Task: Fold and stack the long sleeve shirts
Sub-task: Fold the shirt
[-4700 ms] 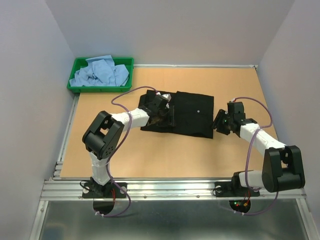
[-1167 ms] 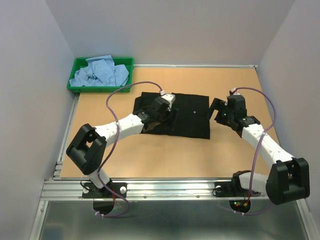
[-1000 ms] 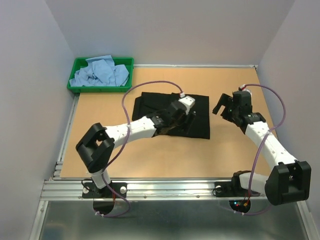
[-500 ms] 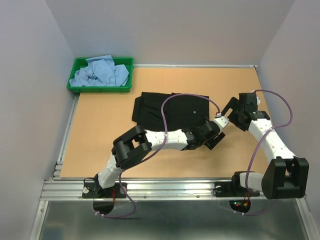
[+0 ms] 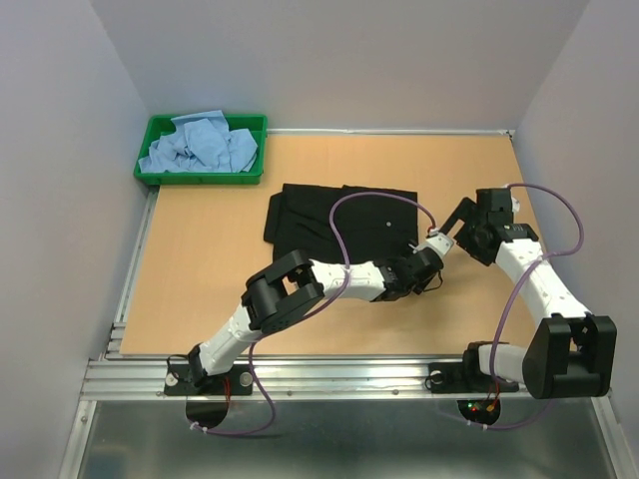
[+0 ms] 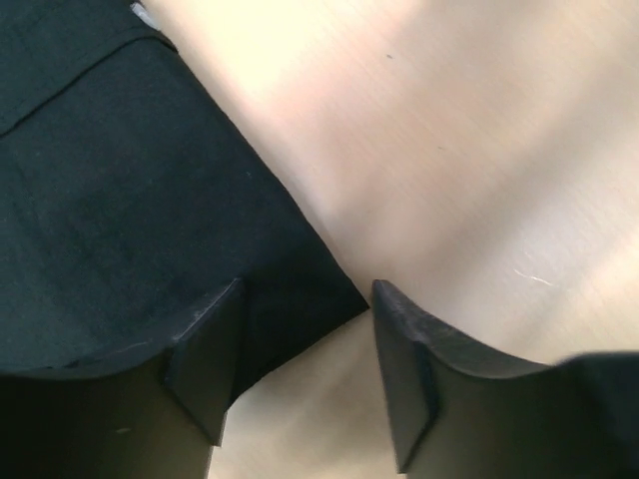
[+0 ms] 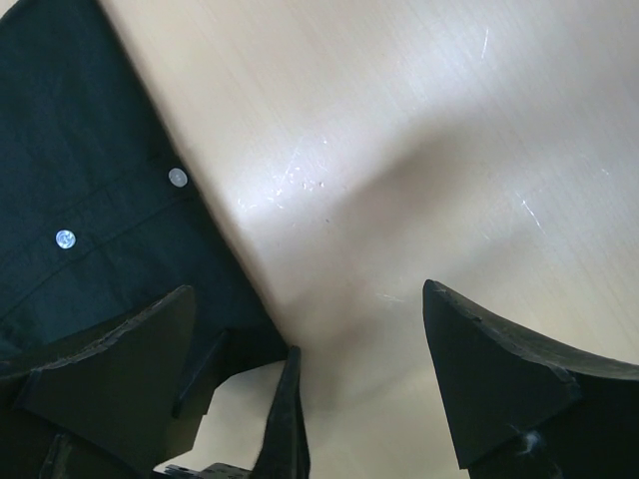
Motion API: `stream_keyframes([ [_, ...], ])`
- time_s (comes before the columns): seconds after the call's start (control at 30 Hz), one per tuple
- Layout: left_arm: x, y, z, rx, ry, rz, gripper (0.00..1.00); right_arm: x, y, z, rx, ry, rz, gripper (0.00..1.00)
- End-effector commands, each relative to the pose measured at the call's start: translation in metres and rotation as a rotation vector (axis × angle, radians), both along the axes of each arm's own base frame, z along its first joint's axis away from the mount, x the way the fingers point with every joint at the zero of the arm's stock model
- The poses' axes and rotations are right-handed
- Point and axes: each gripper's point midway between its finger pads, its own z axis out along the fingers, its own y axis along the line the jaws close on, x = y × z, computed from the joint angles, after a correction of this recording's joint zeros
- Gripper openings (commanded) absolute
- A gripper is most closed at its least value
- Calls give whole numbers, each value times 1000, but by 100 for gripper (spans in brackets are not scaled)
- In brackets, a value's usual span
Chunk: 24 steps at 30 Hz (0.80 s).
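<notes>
Across the middle of the worktop [image 5: 200,289] the black shirt [image 5: 339,222] lay flat as a rough rectangle. It was close to the green tray [image 5: 200,179] at the far left corner, where the blue shirts [image 5: 200,145] sat heaped and unfolded.

Your left arm [image 5: 329,279] was stretched over to the shirt's near right corner [image 6: 329,289]. Its jaws stood part open and held nothing, with one finger [image 6: 205,359] over the cloth and the other [image 6: 404,379] over bare worktop.

Your right arm [image 5: 529,279] hung just beside the shirt's right edge, its jaws spread wide and empty, near two pale buttons [image 7: 178,178].

I judged the step in hand to be taking that corner for the next fold. To do it well, you needed to:
- drop low enough to pinch every layer;
- close fully before lifting;
- carry the edge over evenly so it landed square.
</notes>
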Motion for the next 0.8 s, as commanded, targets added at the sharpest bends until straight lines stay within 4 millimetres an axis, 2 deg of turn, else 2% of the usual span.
stream_keyframes([
  [0.0, 12, 11, 8, 12, -40, 95, 56, -5, 0, -1, 5, -7, -7, 100],
  [0.03, 11, 15, 4, 24, -34, 107, 52, -4, 1, -1, 10, -9, -1, 100],
  [0.07, 12, 18, 4, 26, -35, 118, 42, -3, 4, -1, 23, -9, 9, 100],
  [0.13, 10, 24, 2, 34, -30, 127, 29, 0, 7, -1, 37, -10, 19, 100],
  [0.17, 11, 27, -1, 40, -25, 132, 15, 1, 10, -1, 51, -11, 30, 100],
  [0.23, 10, 29, 4, 27, -17, 135, 1, 6, 15, 0, 74, -20, 49, 100],
  [0.4, 15, 44, 13, -21, 36, 161, 0, 18, 47, 4, 220, -47, 152, 100],
  [0.43, 16, 44, 28, -60, 35, 160, 0, 22, 56, 4, 264, -52, 182, 100],
  [0.5, 11, 49, 29, -81, 62, 145, 0, 26, 65, 1, 313, -50, 203, 100],
  [0.53, 11, 49, 41, -118, 62, 138, 0, 33, 69, 3, 339, -70, 208, 100],
  [0.57, 10, 50, 44, -129, 68, 131, 0, 35, 76, 2, 373, -72, 227, 100],
  [0.73, 3, 53, 51, -165, 100, 102, 0, 55, 94, -15, 489, -80, 254, 99],
  [0.77, 2, 54, 51, -167, 105, 101, 0, 53, 100, -26, 536, -49, 252, 99],
])
